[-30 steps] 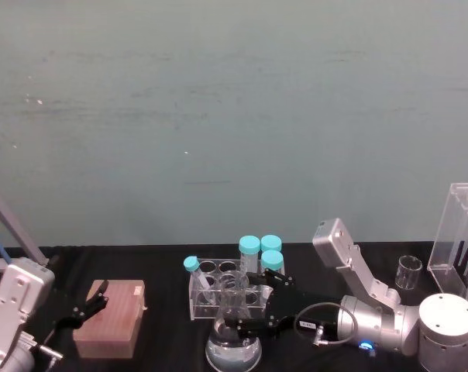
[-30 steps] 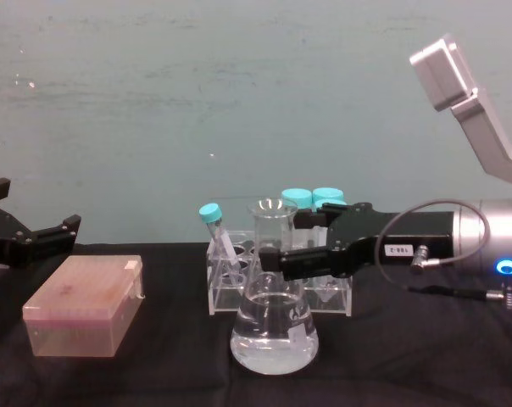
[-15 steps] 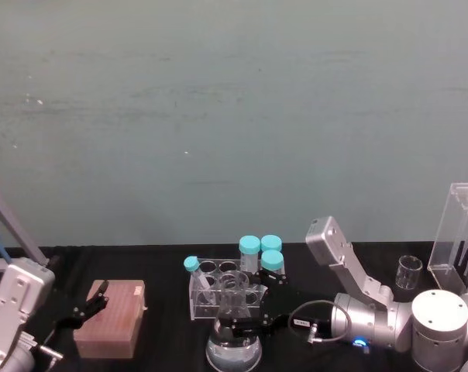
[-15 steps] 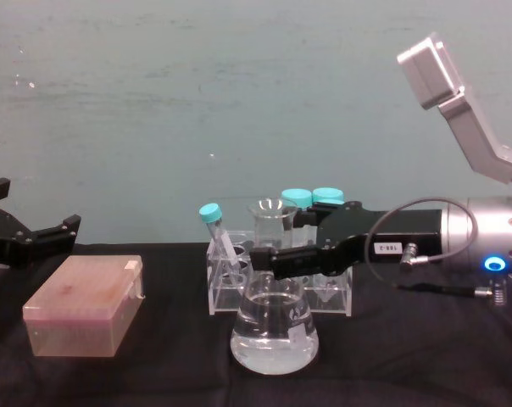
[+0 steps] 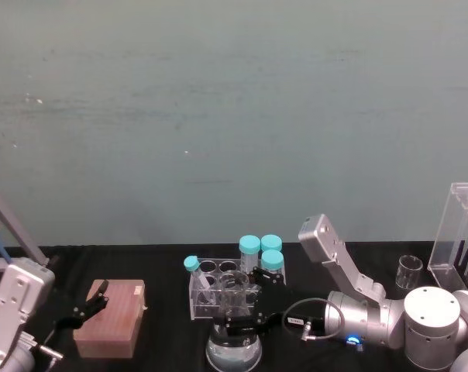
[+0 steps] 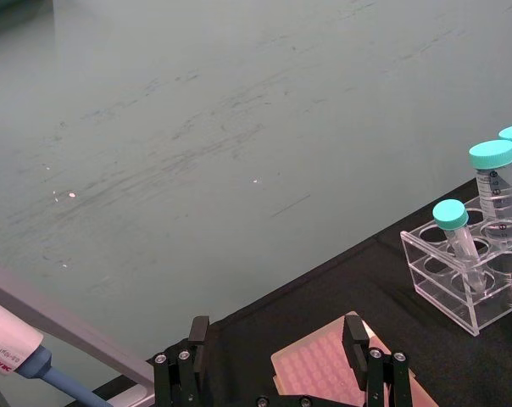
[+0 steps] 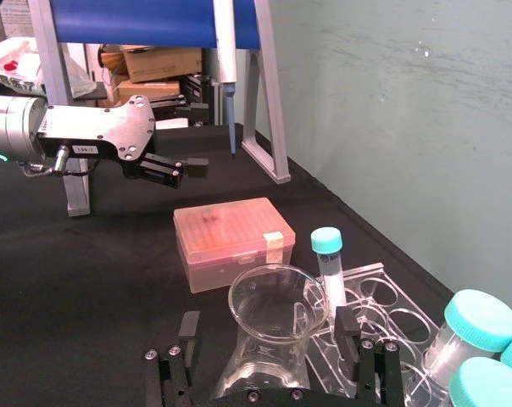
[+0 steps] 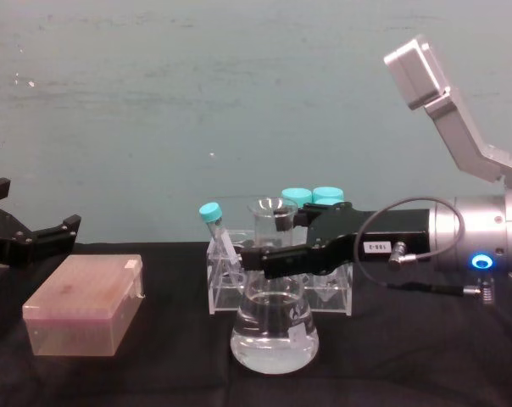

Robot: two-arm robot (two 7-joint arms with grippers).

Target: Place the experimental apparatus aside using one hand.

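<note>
The right gripper (image 8: 266, 239) (image 7: 267, 332) is wide open. Its two black fingers (image 8: 277, 258) sit one on each side of the neck of the flask (image 8: 273, 329) (image 7: 269, 312). The neck is in the gap between them. I cannot tell if the fingers touch the glass. The flask stands upright on the black table (image 8: 409, 365), and its fat bottom with clear water is right under the fingers.

Just behind the right gripper is a small clear rack (image 8: 225, 295) (image 5: 205, 301). It holds tubes with blue-green caps (image 5: 259, 246). One thin tube leans over, and the fat ones stand straight.

Behind the fingers, the arm has a silver wrist (image 8: 459, 237) with a blue light on it. A grey bracket (image 8: 442, 110) sticks up from it.

Far out to the right of the right gripper, past the wrist, a little glass beaker (image 5: 409, 271) stands on the table. Next to it, at the edge, is a tall rack (image 5: 457, 232) of clear plastic.

Well off to the left of the flask is a pink box (image 8: 82, 305) (image 5: 110, 318). The left gripper (image 5: 85, 308) (image 6: 275, 339) hangs by that box. It is open too and has nothing in it.
</note>
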